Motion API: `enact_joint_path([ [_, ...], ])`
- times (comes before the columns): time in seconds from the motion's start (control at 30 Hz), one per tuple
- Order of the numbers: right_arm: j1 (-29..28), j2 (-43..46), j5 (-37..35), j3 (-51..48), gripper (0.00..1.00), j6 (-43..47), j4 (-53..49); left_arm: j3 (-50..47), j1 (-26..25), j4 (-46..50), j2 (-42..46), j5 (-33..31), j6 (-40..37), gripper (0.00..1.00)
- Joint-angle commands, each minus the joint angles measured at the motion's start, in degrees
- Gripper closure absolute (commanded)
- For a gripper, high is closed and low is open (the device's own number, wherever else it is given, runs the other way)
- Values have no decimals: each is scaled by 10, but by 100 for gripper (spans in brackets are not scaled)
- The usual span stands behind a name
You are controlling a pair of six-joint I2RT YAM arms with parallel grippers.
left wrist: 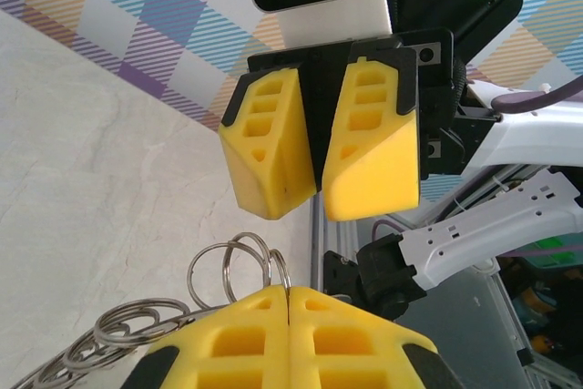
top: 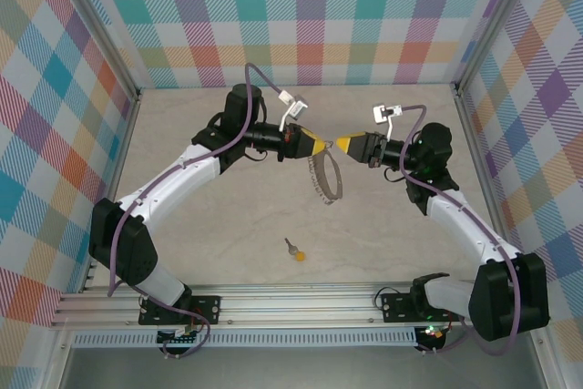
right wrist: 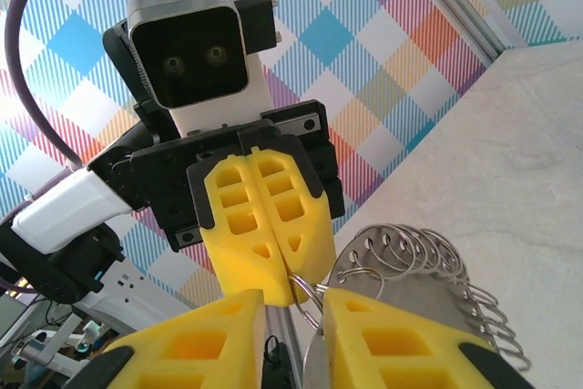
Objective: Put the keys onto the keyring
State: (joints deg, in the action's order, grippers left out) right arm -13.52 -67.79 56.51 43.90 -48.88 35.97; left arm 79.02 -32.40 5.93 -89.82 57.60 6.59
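Left tool (left wrist: 288, 291), nearest in its own wrist camera, is closed tight, its yellow pads pinching one ring at the top of the keyring (top: 319, 187). Just past the keyring, the right tool (left wrist: 319, 207) faces it tip to tip, jaws a narrow slit apart. From the right wrist camera I see a keyring ring sitting in that slit. I cannot tell whether the pads touch it.

Risks, as I judge them: the rings are thin and slick, so if the right tool closes off-centre, the ring could twist or pop out sideways. Pulling the two tools apart too hard could tug the keyring out of the left pinch and drop it. The yellow tips are almost touching and could collide. With both tools busy at the keyring, nothing is free to fetch the key (top: 294, 250).

The keyring hangs as a stiff loop below both tools, over the desk (top: 209, 234). The key lies flat on the desk, nearer the arm bases than the keyring and well apart from it, with neither tool touching it.
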Motion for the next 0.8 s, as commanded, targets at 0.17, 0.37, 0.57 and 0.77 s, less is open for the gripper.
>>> enact_joint_path([
  [0.17, -17, 5, 11, 2, 76, 4, 14, 29, -2, -11, 5, 20, -7, 100],
  [0.37, -23, -10, 6, 5, 74, 9, 14, 31, -2, -10, 3, 20, -6, 100],
  [0.57, -24, -14, 5, 7, 73, 11, 14, 32, -2, -10, 1, 22, -5, 100],
  [0.77, -25, -8, -2, 9, 71, 35, -24, 31, -3, -9, 1, 24, -5, 100],
])
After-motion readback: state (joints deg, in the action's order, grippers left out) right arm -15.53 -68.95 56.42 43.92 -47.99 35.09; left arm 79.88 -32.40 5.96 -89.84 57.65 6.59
